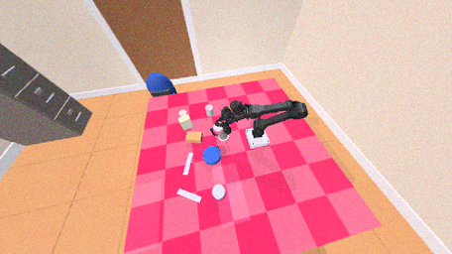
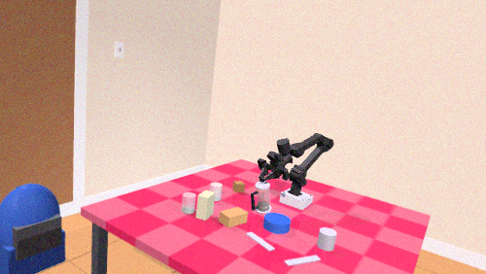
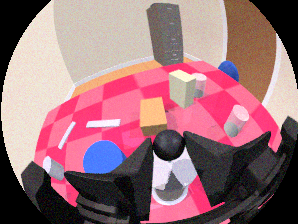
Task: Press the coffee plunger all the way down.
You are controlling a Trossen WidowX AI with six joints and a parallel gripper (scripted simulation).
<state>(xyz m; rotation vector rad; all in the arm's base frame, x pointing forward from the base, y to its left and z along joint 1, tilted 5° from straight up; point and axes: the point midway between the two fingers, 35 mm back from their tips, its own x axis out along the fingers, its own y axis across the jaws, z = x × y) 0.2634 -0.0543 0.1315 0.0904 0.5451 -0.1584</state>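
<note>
Tablecloth [image 2: 369, 228] pink-red checks; disc [image 2: 277, 222] blue; block [image 2: 233, 217] tan; arm [image 2: 306, 155] black.
</note>
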